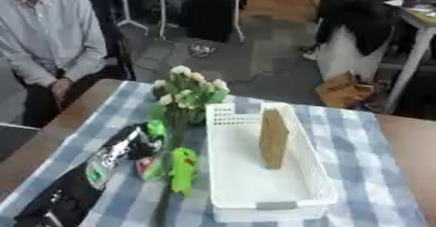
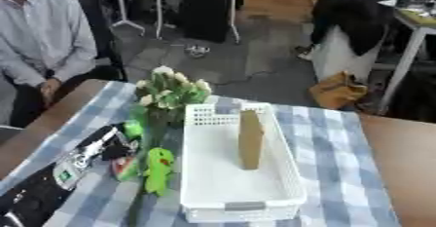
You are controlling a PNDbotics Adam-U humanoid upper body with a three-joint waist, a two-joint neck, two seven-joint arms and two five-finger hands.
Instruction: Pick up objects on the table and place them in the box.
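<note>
A: Left hand?

B: My left arm [image 1: 85, 172] comes in from the lower left, black with silver parts; the hand end sits by a small red-and-green thing [image 1: 152, 168] on the checked cloth [image 1: 374, 172]; fingers hidden, so I cannot tell whether it grips or is released.

A: Right hand?

B: Not showing in either view.

A: Box?

B: White slotted box [image 1: 223, 114] in the middle of the table; a brown flat block [image 1: 273, 138] stands upright inside it, near the far end.

A: What lies outside?

B: A green toy [image 2: 158, 170] just beside the box's left wall; a bunch of pale flowers [image 1: 189, 92] at its far left corner, stem running toward me.
</note>
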